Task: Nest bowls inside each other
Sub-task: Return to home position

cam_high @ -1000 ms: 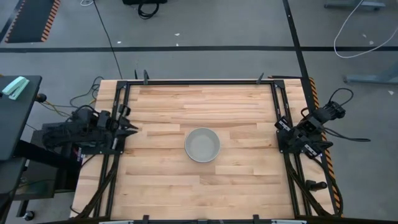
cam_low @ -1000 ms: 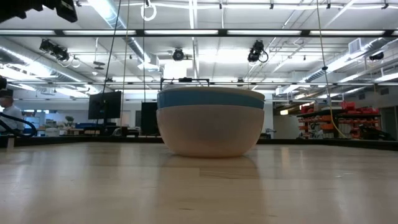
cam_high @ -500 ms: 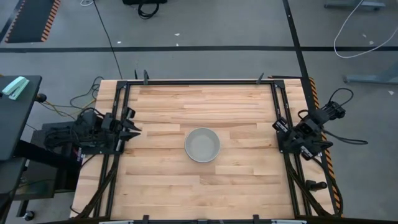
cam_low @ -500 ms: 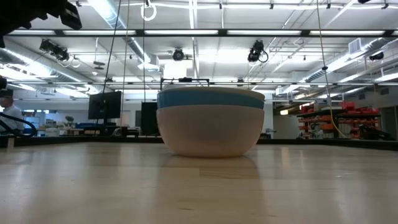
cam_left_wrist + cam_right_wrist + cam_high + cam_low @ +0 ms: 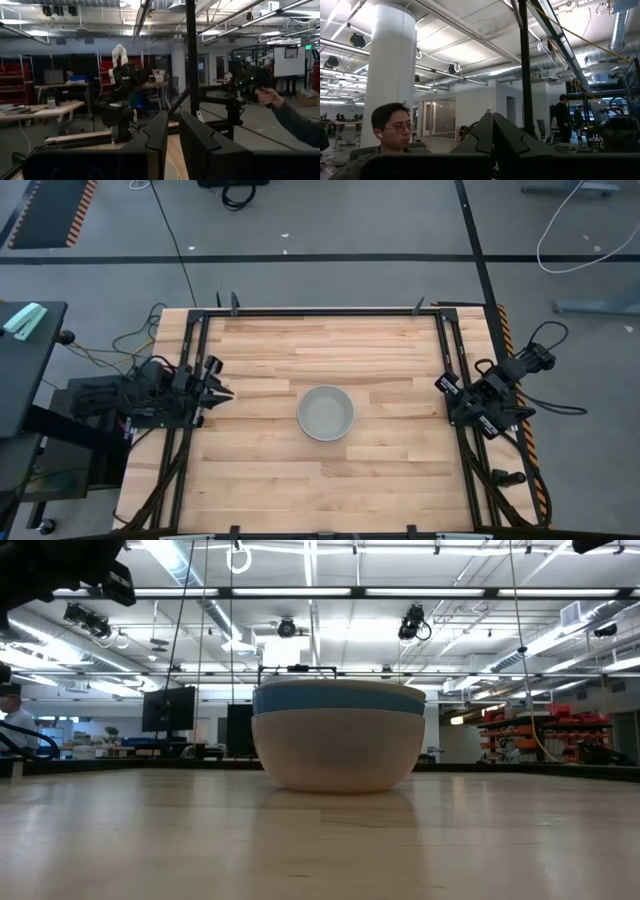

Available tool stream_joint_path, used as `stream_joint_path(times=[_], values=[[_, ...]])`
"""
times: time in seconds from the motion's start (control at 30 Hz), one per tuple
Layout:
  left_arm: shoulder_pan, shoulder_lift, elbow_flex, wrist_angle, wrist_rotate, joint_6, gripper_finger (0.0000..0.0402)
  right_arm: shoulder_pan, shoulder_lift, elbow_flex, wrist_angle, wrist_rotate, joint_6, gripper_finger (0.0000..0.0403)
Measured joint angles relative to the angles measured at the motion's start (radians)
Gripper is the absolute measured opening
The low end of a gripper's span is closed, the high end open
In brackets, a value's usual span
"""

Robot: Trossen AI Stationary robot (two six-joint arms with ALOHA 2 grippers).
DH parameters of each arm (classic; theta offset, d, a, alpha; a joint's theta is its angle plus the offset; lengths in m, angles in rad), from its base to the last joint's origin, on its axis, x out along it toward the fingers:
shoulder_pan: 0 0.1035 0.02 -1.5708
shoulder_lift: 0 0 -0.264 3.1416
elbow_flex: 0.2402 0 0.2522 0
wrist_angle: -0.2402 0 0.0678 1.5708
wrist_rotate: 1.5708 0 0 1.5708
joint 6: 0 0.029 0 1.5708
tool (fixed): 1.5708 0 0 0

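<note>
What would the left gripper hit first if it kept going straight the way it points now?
The left gripper points level across the table, seemingly above the stacked bowls, which its wrist view barely shows. The right arm on the far side looks first in line; depth is unclear.
</note>
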Motion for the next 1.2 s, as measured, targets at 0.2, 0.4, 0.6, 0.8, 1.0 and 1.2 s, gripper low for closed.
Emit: stream_joint_path(times=[0.2,0.4,0.6,0.8,1.0,1.2], values=[[0.0,0.0,-0.067,0.153,0.0,-0.022,0.006,0.0,0.0,0.0,-0.001,0.0,0.002,0.0018],[0.0,0.0,-0.067,0.121,-0.002,-0.022,0.0063,0.0,0.01,0.0,-0.024,0.0,0.002,0.0018],[0.0,0.0,-0.109,0.141,-0.006,-0.022,0.0055,0.0,0.042,-0.001,-0.022,0.014,0.002,0.0018],[0.0,0.0,-0.109,0.156,-0.02,-0.021,0.0055,0.0,0.06,-0.001,-0.046,0.015,0.002,0.0018],[0.0,0.0,-0.109,0.065,-0.02,0.005,0.0063,0.0,0.087,-0.001,-0.138,0.015,0.002,0.0018],[0.0,0.0,-0.109,-0.051,-0.071,0.016,0.0059,0.0,0.103,-0.001,-0.197,0.02,-0.001,0.0018]])
